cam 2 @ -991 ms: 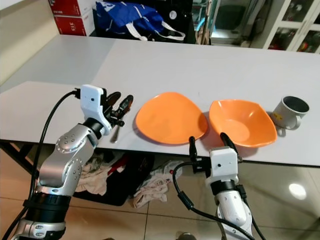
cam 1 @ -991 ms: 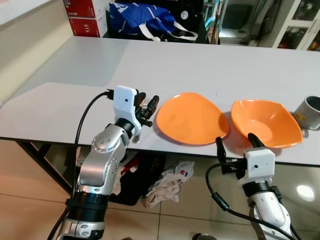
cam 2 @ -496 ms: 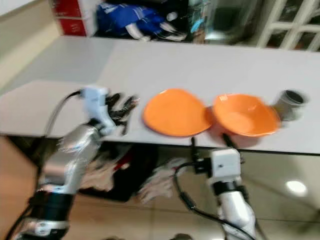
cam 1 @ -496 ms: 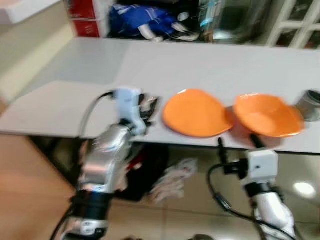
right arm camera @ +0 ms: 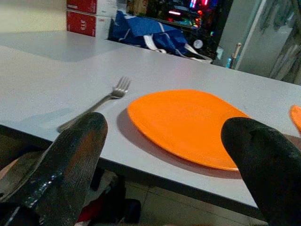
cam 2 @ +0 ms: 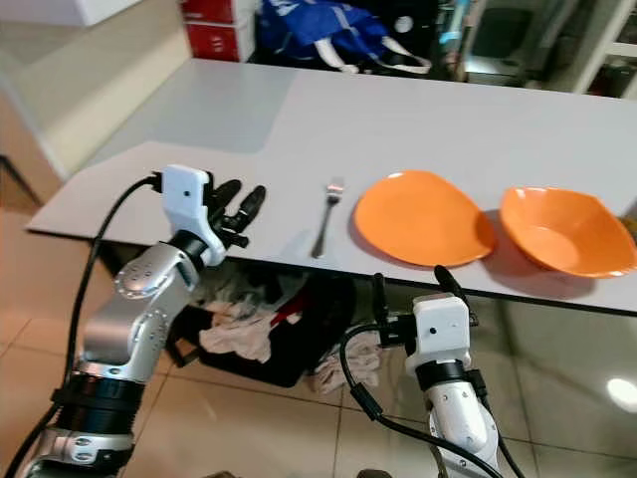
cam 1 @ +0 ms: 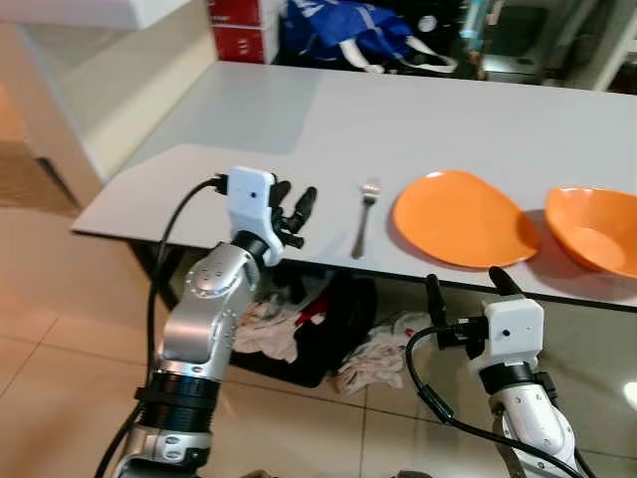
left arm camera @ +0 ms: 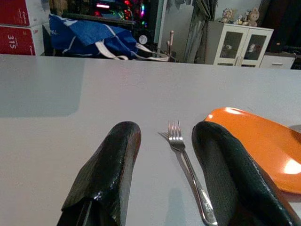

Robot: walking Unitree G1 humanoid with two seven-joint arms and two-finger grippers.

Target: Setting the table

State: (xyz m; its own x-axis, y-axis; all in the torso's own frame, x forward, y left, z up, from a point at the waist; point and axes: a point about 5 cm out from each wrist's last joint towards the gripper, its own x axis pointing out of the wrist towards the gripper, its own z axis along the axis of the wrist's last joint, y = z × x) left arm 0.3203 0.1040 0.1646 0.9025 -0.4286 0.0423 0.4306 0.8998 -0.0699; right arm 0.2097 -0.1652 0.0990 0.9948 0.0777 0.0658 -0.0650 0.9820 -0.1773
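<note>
Fork (cam 1: 364, 215) laid on surface (cam 1: 249, 119), just beside plate (cam 1: 463, 218).
Left pincer (cam 1: 291, 212) nearer, open, empty; fork's long axis apparently along its reach.

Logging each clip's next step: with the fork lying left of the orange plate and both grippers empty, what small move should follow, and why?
Probably pull the left gripper back from the table. The fork already lies flat beside the orange plate, apart from the open fingers, so that placement looks finished.

Shiny metal fork (cam 1: 364, 215), smooth glossy orange plate (cam 1: 463, 218) and bowl (cam 1: 595, 228), matt grey table (cam 1: 468, 119), glossy floor tiles (cam 1: 60, 368), crumpled cloth (cam 1: 373, 351) beneath.
</note>
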